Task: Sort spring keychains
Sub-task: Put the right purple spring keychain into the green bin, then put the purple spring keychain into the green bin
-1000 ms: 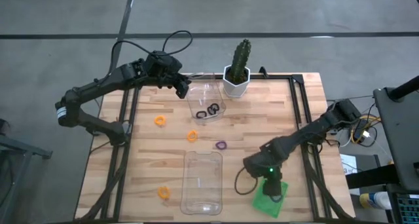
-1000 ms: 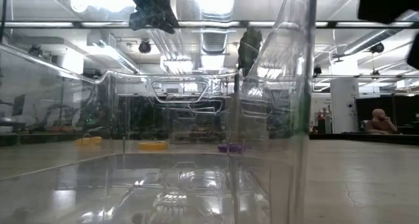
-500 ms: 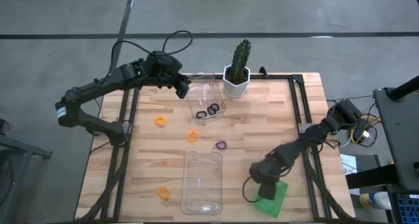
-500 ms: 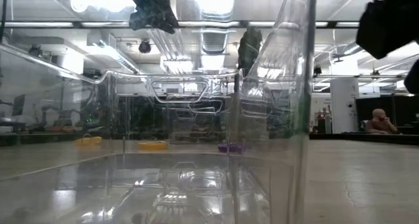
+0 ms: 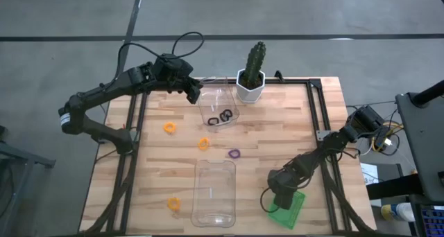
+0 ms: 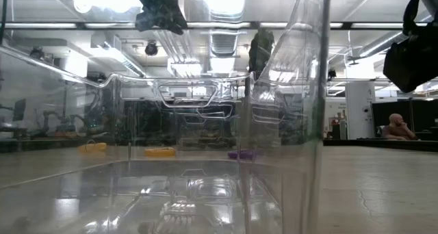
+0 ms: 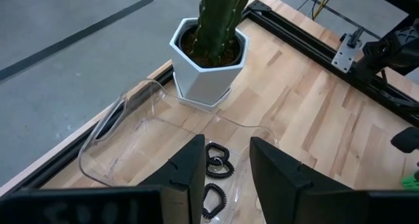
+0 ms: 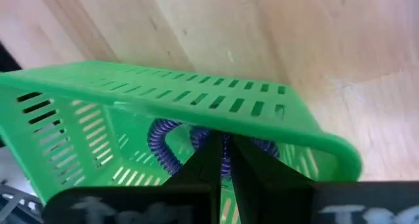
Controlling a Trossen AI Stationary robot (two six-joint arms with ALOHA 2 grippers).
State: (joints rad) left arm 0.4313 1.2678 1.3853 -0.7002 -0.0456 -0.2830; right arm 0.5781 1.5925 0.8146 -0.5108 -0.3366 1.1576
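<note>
Three orange spring keychains (image 5: 168,127) (image 5: 203,143) (image 5: 173,204) and one purple one (image 5: 234,154) lie flat on the wooden table. Black keychains (image 5: 220,117) (image 7: 219,160) lie in the far clear tray (image 5: 218,104). My left gripper (image 7: 228,165) hangs open well above that tray, over the black ones. My right gripper (image 5: 281,194) is down at the green slotted tray (image 5: 291,213), its fingers shut on a purple keychain (image 8: 160,142) inside the tray. My right gripper pinches the purple keychain's coil (image 8: 224,153) between its two fingers, coming from above and slanting down over the tray's wall (image 8: 196,96). The loop spreads out on both sides of the fingers inside the tray. Whether it rests on the tray floor cannot be told.
A second clear tray (image 5: 214,192) stands near the table's near edge and fills the low view (image 6: 205,124). A potted cactus (image 5: 251,83) stands at the far edge beside the far tray. A person (image 6: 397,126) sits in the room beyond.
My right arm has bent further, and its gripper has come down while staying over the green tray. In the low view its dark bulk has moved down and to the right.
</note>
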